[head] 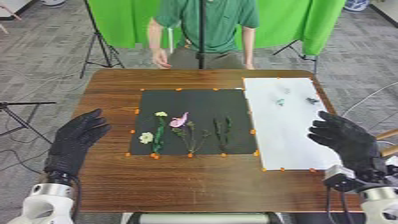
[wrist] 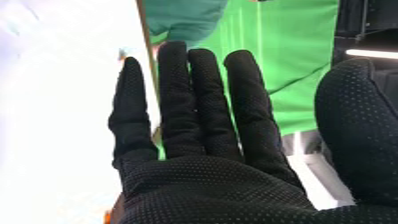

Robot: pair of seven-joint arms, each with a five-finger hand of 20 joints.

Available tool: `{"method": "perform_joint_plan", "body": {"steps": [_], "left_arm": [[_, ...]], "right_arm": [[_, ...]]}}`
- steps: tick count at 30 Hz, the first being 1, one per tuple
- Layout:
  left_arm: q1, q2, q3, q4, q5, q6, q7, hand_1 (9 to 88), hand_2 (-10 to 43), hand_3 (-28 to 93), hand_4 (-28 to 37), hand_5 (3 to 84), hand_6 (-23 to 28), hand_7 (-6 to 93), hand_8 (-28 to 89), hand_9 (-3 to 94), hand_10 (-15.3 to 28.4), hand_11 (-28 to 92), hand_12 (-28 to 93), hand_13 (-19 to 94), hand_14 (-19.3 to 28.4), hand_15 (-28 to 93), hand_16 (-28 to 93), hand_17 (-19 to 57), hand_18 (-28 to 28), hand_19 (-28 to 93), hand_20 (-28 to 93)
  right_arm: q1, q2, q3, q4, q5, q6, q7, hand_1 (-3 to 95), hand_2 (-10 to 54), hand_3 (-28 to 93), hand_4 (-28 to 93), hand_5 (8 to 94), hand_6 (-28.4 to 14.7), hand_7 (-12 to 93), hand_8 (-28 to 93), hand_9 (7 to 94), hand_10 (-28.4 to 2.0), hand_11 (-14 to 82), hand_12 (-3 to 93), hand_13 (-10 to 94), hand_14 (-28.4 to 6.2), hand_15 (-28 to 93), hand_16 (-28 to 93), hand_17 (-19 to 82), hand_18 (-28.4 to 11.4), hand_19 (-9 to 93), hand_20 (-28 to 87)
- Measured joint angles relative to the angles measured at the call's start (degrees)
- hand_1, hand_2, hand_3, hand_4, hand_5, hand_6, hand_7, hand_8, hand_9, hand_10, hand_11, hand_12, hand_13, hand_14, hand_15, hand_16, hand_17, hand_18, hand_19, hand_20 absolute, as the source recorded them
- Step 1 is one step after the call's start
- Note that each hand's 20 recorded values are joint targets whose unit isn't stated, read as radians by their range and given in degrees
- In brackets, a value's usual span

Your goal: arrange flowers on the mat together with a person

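Right black fabric-gloved hand [head: 349, 141] | fingers spread | risk: bulky pinch could skid small dark-green sprig [head: 313, 100] across white rectangular sheet [head: 289, 137]

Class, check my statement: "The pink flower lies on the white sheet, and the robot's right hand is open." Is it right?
One part is wrong. The head view shows the pink flower lying on the black mat. The rest stands: the right hand is open.
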Motion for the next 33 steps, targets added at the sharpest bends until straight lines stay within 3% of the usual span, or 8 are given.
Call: {"method": "perform_joint_plan", "body": {"steps": [10, 23, 33], "left_arm": [[-0.6, -0.57, 0.11, 0.51, 0.18, -0.5, -1.05, 29.8, 7.6, 70, -21.6, 43.9, 5.5, 24.9, -10, 37.8, 15.9, 35, 17, 33, 18.0, 48, 0, -2.3, 23.7, 56, 8], [1.1, -0.87, -0.05, 0.45, 0.1, -0.25, -1.05, 29.8, 7.6, 70, -21.5, 43.9, 5.6, 24.8, -10, 37.8, 15.9, 35, 17, 33, 17.9, 48, 0, -2.3, 23.7, 56, 8], [0.6, -0.78, -0.11, 0.49, 0.08, -0.1, -1.07, 29.7, 7.7, 70, -21.6, 44.0, 5.6, 24.8, -10, 37.7, 15.9, 35, 18, 33, 17.9, 48, 0, -2.2, 23.7, 56, 8]], "right_arm": [[-1.4, -2.4, 2.4, 0.4, -1.1, -3.7, -0.5, 18.3, 3.6, 89, -22, 47.6, -3.4, 23, -12, 48.2, -15.3, 20.0, 24.4, 40, -12.8, 36, 24, 14, -21.3, 53, 29], [0.8, -3.5, 1.2, 1.1, -1.9, -4.2, -0.4, 18.6, 3.8, 88, -23, 48.2, -3.7, 23, -12, 48.7, -15.5, 20.4, 24.3, 40, -12.8, 37, 23, 14, -21.3, 53, 29], [0.4, -6.2, 4.3, 1.1, -2.4, -9.0, 0.1, 18.6, 4.0, 89, -23, 48.6, -3.6, 23, -12, 49.2, -15.6, 20.7, 24.4, 41, -12.7, 38, 23, 14, -21.3, 53, 29]]}}
